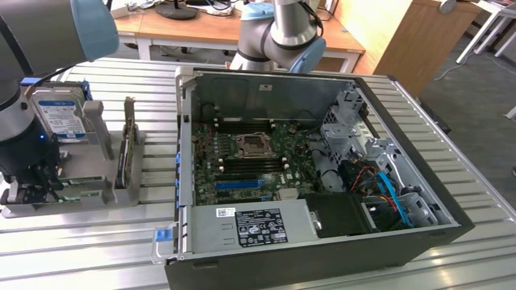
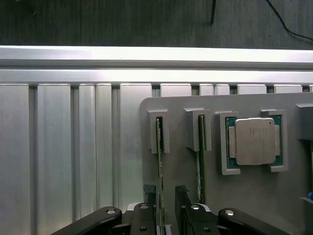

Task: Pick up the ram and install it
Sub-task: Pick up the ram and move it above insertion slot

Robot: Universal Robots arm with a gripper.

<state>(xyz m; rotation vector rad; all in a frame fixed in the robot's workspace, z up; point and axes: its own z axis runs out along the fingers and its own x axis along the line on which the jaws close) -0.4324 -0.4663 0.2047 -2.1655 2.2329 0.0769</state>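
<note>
Two ram sticks stand on edge in slots of a grey holder (image 2: 186, 127). My gripper (image 2: 165, 197) hangs low over the holder with its jaws open. Its fingers (image 2: 148, 195) straddle one ram (image 2: 159, 161), with a gap on each side. The other ram (image 2: 200, 161) sits in the neighbouring slot, just outside the second finger. In the exterior view the gripper (image 1: 34, 190) is down at the holder (image 1: 121, 192) on that view's left, beside the open computer case (image 1: 322, 241). Black memory slots (image 1: 250, 163) lie on the motherboard beside the CPU socket (image 1: 251, 145).
A square silver CPU (image 2: 253, 142) lies in its own pocket of the holder. A hard drive (image 1: 60, 115) and an upright expansion card (image 1: 127, 151) also stand on the holder. The case holds a power supply (image 1: 250, 226), cables and a drive cage (image 1: 347, 124). Ribbed metal table (image 1: 96, 254) around.
</note>
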